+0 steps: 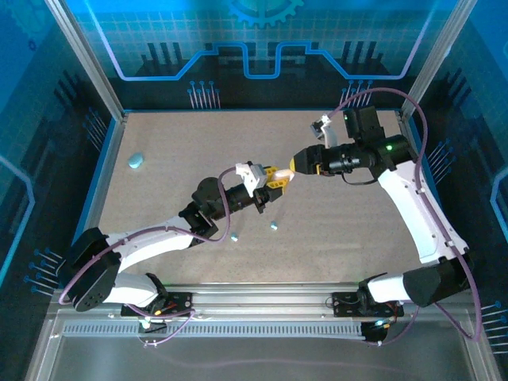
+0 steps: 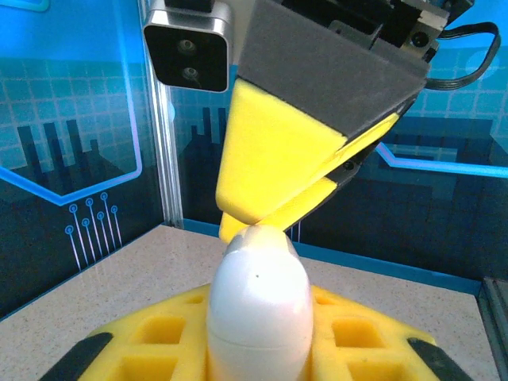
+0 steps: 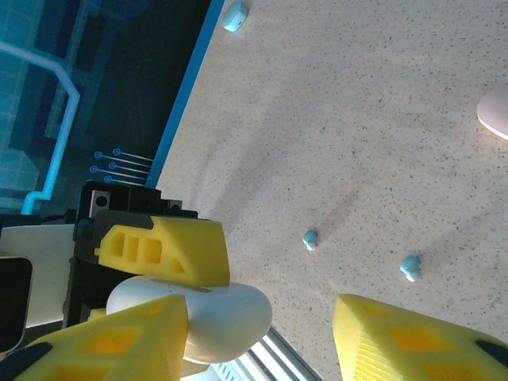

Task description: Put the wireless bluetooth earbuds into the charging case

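The left gripper [image 2: 258,353] is seen clamped on one end of a white charging case [image 2: 258,294], which is held up off the table [image 1: 175,143] near its middle, with the rounded end turned outward. The right gripper [image 3: 262,337] is presented with its jaws apart: one yellow finger [image 3: 111,341] lies against the case's free end and the other stands well clear. Two light blue earbuds [image 3: 310,238] are seen loose on the table, near each other and nearer the arm bases than the case. A blue case [image 1: 136,161] lies well apart by the left wall. The earbuds are judged very light, hard, smooth and rounded, so rolling or squirting from the pads is to be expected. Each is best pinched across its widest part, close to the surface. The glossy case is likely slippery and is best gripped by its base, so that the lid is left free.
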You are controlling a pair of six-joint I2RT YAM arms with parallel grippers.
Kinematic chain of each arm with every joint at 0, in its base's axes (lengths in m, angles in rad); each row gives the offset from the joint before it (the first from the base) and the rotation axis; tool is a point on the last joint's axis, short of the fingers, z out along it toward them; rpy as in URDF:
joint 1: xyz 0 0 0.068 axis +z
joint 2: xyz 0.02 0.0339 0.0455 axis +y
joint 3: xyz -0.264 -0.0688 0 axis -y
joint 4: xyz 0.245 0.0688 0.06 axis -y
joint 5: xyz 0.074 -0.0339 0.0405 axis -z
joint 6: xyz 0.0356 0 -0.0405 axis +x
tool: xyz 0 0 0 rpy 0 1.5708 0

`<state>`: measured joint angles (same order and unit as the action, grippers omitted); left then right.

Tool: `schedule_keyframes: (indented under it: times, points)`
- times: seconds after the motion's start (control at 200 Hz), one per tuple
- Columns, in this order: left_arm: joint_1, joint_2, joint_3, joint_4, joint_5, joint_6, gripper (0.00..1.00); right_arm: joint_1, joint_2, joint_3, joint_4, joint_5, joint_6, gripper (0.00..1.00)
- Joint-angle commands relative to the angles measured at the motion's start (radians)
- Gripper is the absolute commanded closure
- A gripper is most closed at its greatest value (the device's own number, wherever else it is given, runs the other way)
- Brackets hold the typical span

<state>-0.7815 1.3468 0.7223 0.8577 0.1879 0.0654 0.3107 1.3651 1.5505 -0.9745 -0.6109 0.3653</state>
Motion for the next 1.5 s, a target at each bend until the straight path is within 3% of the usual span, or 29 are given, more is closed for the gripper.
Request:
schedule_keyframes:
  times: [0.0,0.185,0.4,0.505,0.675,0.77,0.956,1.256,1.496]
  points:
    - [0.005,-0.032,0.002,0.011,-0.015,-0.019,0.82,-0.022,-0.028,-0.015,0.003,0.006,0.010,0.46]
    - [0.040,-0.049,-0.002,-0.121,-0.080,-0.082,0.82,-0.070,-0.084,-0.086,0.035,0.168,0.056,0.46]
    - [0.198,-0.033,-0.071,-0.253,-0.080,-0.382,0.81,-0.108,-0.146,-0.272,0.140,0.181,0.133,0.47]
    - [0.271,0.029,-0.029,-0.409,-0.024,-0.506,0.79,-0.109,-0.149,-0.347,0.188,0.165,0.171,0.47]
    - [0.343,0.198,0.048,-0.498,0.104,-0.643,0.79,-0.108,-0.125,-0.412,0.231,0.129,0.199,0.48]
    - [0.359,0.314,0.109,-0.503,0.197,-0.704,0.79,-0.106,-0.111,-0.428,0.239,0.122,0.205,0.48]
    - [0.359,0.476,0.190,-0.470,0.257,-0.805,0.79,-0.100,-0.094,-0.438,0.241,0.117,0.202,0.48]
    - [0.358,0.628,0.323,-0.569,0.273,-0.827,0.78,-0.096,-0.075,-0.459,0.257,0.111,0.205,0.48]
    - [0.356,0.661,0.425,-0.824,0.197,-0.749,0.74,-0.092,-0.060,-0.459,0.262,0.112,0.202,0.48]
